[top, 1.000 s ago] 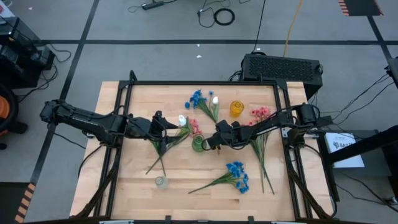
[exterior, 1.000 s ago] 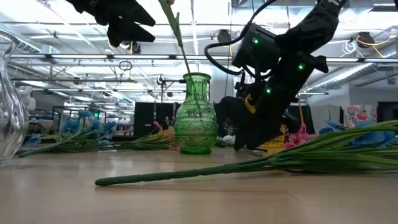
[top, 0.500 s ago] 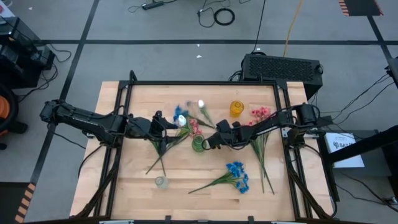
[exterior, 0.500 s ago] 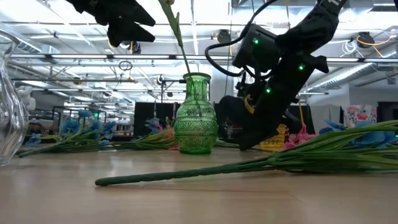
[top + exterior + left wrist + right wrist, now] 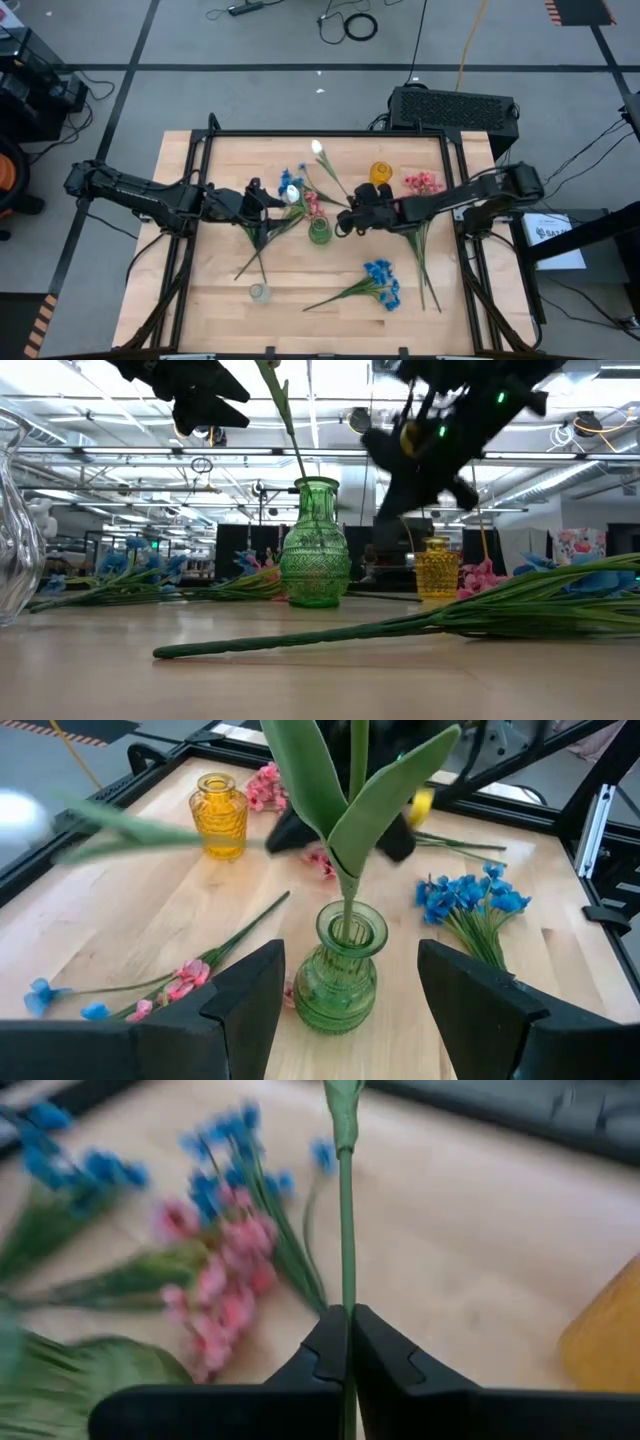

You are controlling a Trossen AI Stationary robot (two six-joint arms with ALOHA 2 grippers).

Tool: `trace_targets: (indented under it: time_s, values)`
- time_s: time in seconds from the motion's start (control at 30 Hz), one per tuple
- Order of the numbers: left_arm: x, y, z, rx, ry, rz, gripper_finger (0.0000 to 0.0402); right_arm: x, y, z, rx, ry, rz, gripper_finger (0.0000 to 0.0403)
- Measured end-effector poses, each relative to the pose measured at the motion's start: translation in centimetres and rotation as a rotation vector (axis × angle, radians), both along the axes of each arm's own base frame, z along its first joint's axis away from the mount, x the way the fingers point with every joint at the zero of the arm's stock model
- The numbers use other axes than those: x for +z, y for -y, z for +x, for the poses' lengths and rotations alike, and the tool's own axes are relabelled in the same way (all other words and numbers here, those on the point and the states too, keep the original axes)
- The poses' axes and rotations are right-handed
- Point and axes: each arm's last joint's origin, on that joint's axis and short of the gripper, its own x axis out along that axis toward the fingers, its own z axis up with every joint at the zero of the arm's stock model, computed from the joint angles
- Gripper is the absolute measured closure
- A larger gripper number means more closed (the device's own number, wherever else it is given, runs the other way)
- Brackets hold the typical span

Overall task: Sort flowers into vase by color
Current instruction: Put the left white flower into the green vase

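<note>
R gripper (image 5: pixel 348 1342) pinches stem (image 5: pixel 346 1230), prob. white-bud.

The table (image 5: pixel 220 290) top is pale wood with plank lines, smooth and a bit shiny; the green vase (image 5: pixel 340 975) is see-through glass with a bumpy pattern and bright glints; the yellow vase (image 5: pixel 222 815) is ribbed, glossy glass; the flowers (image 5: pixel 378 280) look like cloth and plastic; the gripper fingers (image 5: pixel 385 1370) are dark, matt plastic.
</note>
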Motion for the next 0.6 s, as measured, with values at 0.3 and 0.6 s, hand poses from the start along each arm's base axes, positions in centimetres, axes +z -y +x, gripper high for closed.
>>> trace_targets:
  time_s: [0.3, 0.6]
  values:
    - [0.0, -0.1, 0.0, 0.023, 0.002, 0.010, 0.0164, 8.4, -1.0, -4.3, 0.147, 0.146, -0.190, 0.0403]
    - [0.0, -0.1, 0.0, 0.027, 0.002, 0.003, 0.0164, 13.2, -2.6, -11.0, 0.306, 0.307, -0.227, 0.0403]
